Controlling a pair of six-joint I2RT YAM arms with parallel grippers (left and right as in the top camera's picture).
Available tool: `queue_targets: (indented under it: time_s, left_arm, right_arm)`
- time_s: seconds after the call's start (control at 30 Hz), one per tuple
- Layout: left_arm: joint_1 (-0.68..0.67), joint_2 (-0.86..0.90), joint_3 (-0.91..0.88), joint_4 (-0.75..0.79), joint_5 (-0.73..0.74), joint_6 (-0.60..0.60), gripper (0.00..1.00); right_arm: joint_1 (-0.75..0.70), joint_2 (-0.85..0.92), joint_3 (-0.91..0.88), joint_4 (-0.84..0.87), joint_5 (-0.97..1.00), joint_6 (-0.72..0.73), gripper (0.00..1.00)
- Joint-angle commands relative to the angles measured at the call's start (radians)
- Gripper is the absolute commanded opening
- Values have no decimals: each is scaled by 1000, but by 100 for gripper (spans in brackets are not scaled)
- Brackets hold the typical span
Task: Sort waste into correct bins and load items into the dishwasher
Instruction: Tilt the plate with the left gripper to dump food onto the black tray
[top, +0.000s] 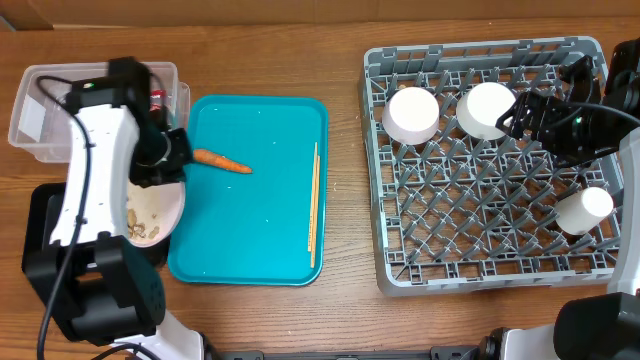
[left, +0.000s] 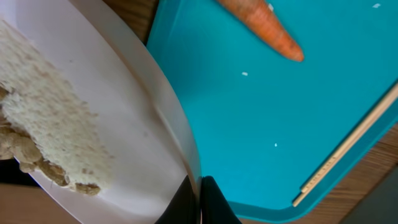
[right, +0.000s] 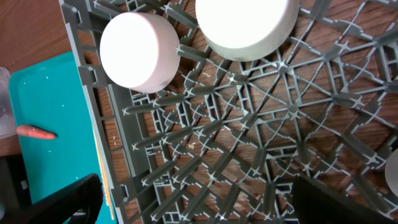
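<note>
My left gripper (left: 200, 200) is shut on the rim of the pale round plate (left: 130, 118), which holds beige rice and nut scraps (left: 46, 134). In the overhead view the plate (top: 160, 205) sits tilted at the teal tray's left edge, by the gripper (top: 176, 152). The orange carrot (top: 222, 161) and the wooden chopsticks (top: 313, 210) lie on the teal tray (top: 260, 250). My right gripper (right: 199, 205) is open and empty above the grey dish rack (top: 480, 270). The rack holds two upturned white bowls (top: 412, 115) (top: 485, 108) and a white cup (top: 583, 210).
The clear tub (top: 40, 110) stands at the back left, with a bit of red (top: 156, 98) showing inside. The black tray (top: 40, 235) lies under my left arm, mostly hidden. Bare wood separates the teal tray and the rack.
</note>
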Motion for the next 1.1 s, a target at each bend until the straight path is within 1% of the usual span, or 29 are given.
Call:
queue_targets:
  time_s: [0.0,0.13,0.33,0.43,0.6,1.0,1.07]
  left_arm:
    - [79,-24,23,13,154,144,4]
    - [167,-24,23,15,265,230,4]
    - [278,-24,23,-4,563,359,4]
    - [330,-24,23,-27,663,408,4]
    - [402,-24,23,-60,731,419,4]
    - [504,-24,23,-101,732,418,4]
    - [526,-24,23,-127,742,424,4]
  right_arm:
    - [4,-19,23,2,6,-5,100]
    - [4,-19,23,2,6,-5,100]
    - [4,-19,23,2,6,-5,100]
    - [4,-19,23,2,6,-5,100]
    - [4,-19,23,3,6,-5,100]
    - [4,-19,23,2,25,-5,100]
    - [4,-19,23,2,25,-5,100]
